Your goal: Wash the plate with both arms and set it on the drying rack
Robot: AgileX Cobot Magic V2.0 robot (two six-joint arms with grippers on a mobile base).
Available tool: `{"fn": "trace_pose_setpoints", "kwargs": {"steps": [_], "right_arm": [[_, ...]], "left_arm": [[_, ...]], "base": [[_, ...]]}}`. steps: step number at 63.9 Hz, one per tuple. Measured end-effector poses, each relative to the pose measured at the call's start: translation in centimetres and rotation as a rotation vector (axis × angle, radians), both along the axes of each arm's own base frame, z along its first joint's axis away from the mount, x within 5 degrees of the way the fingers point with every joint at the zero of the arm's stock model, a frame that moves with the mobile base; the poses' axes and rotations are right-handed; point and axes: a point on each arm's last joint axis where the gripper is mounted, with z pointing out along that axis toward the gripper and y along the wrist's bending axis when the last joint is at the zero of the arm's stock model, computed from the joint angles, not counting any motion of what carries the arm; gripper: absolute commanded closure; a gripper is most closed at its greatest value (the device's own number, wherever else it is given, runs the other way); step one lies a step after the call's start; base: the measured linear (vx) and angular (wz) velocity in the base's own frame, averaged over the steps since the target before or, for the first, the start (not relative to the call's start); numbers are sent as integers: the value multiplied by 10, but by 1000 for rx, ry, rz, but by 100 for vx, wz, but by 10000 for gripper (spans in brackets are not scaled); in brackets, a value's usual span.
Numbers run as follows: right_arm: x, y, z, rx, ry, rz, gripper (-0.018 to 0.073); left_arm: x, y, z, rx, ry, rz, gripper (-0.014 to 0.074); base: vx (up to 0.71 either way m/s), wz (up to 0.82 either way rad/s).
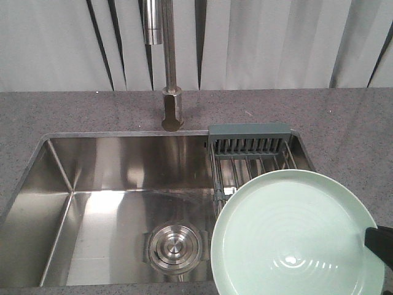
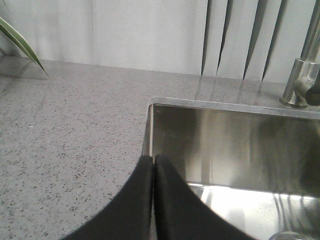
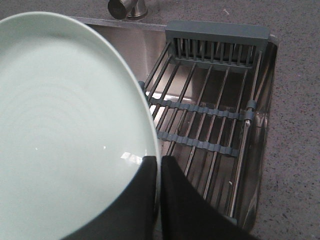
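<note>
The pale mint-green plate (image 1: 295,236) hangs over the right end of the sink, above the drying rack (image 1: 252,150), tilted with its face up. My right gripper (image 1: 381,243) is shut on the plate's right rim; in the right wrist view the plate (image 3: 65,130) fills the left side and the right gripper (image 3: 159,162) pinches its edge. The drying rack (image 3: 210,110) of steel bars with grey-teal crossbars lies below and to the right. My left gripper (image 2: 153,160) is shut on nothing, hovering over the sink's left edge. It does not show in the front view.
A steel sink (image 1: 104,203) with a round drain (image 1: 175,247) lies left of the rack. A tall faucet (image 1: 169,67) stands behind it. Grey speckled counter (image 1: 55,114) surrounds the sink. A plant leaf (image 2: 20,42) shows at far left.
</note>
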Motion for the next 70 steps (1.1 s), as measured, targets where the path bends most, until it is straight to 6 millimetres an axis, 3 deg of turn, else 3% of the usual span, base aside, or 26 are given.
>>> {"fn": "trace_pose_setpoints", "kwargs": {"steps": [70], "right_arm": [[0,0,0,0,0,0,564]], "left_arm": [[0,0,0,0,0,0,603]], "base": [[2,0]]}}
